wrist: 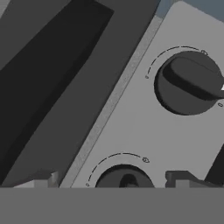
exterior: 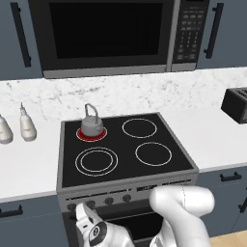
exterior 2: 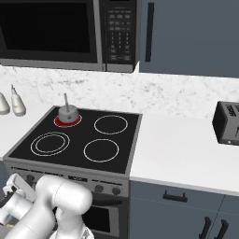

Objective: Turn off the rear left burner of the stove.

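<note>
The stove [exterior: 183, 159] is a black glass cooktop over a grey front panel [wrist: 131, 118] with dark knobs. Its rear left burner [exterior: 81, 135] glows red, and a grey kettle [exterior: 91, 124] stands on it; both also appear in the right base view, burner [exterior 2: 58, 122] and kettle [exterior 2: 68, 113]. My gripper [exterior: 80, 210] hangs low in front of the panel's left end. In the hand view the gripper [wrist: 113, 180] is open, with one knob [wrist: 124, 177] between its fingertips [wrist: 41, 180] and untouched. A second knob [wrist: 190, 83] sits further along the panel.
A black microwave [exterior: 106, 34] hangs above the stove. Two pale bottles [exterior: 27, 126] stand on the left counter and a dark toaster [exterior 2: 228, 122] on the right. The dark oven door [wrist: 39, 87] lies below the panel. Two further knobs [exterior: 118, 199] follow to the right.
</note>
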Robot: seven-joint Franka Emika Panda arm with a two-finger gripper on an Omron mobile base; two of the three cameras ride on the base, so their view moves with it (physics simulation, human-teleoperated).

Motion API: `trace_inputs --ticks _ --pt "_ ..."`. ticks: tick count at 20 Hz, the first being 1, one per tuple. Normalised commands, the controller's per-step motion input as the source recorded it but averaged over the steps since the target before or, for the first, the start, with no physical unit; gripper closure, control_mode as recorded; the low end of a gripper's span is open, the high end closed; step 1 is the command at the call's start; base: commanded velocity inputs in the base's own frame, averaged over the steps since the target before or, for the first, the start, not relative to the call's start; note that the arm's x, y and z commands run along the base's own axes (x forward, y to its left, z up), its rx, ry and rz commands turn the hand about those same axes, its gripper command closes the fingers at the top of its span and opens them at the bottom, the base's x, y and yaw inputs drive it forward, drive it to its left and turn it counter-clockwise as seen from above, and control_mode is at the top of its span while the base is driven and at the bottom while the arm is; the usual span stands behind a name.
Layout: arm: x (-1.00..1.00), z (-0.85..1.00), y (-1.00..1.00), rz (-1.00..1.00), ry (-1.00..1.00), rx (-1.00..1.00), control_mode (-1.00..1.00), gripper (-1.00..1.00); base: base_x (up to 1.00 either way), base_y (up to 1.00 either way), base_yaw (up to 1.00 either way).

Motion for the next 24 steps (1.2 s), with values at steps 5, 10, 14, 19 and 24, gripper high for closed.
trace_inputs --ticks 5,10,14,19,24 --pt "0.33 0.03 0.06 0.00 0.05 0.00 -1.00 1.00 0.00 0.00 0.00" --pt "0.22 0.35 0.00 0.00 0.02 0.03 -1.00 1.00 0.00 0.00 0.00" --pt "0.01 0.52 0.00 0.00 0.00 0.15 -1.00 1.00 0.00 0.00 0.00" --pt "0.00 0.70 -0.12 -0.02 0.04 0.41 -1.00 1.00 0.00 0.00 0.00" --pt "0.00 0.70 -0.34 -0.13 0.02 0.70 -1.00 1.00 0.00 0.00 0.00"
